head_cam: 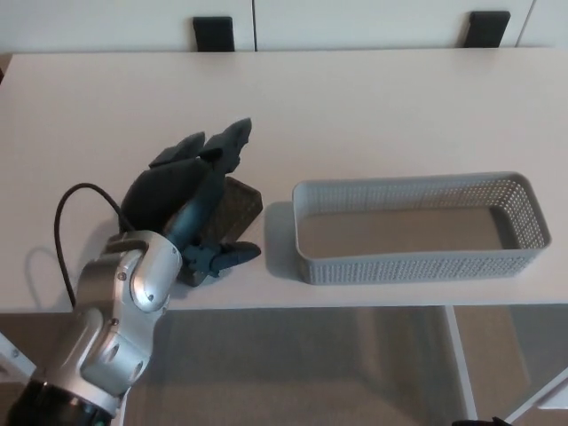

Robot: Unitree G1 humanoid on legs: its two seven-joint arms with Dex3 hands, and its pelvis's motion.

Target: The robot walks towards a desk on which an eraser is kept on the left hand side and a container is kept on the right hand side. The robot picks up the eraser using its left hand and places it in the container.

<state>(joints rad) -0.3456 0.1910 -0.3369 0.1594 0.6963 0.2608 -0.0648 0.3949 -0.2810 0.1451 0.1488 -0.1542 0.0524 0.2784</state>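
A dark eraser block (237, 206) lies on the pale desk (355, 106), just left of the container. My left hand (191, 195) rests low over it, covering most of it. The two fingers (226, 146) stretch out past its far side and the thumb (226, 256) reaches along its near side. They are spread and not closed on the block. The grey mesh container (417, 266) stands at the right near the front edge, with nothing inside it. My right hand does not show.
The desk's front edge (355, 308) runs just below the eraser and container, with floor beneath. A black cable (71, 213) loops from my left forearm. Two dark handles on white cabinet doors show behind the far edge.
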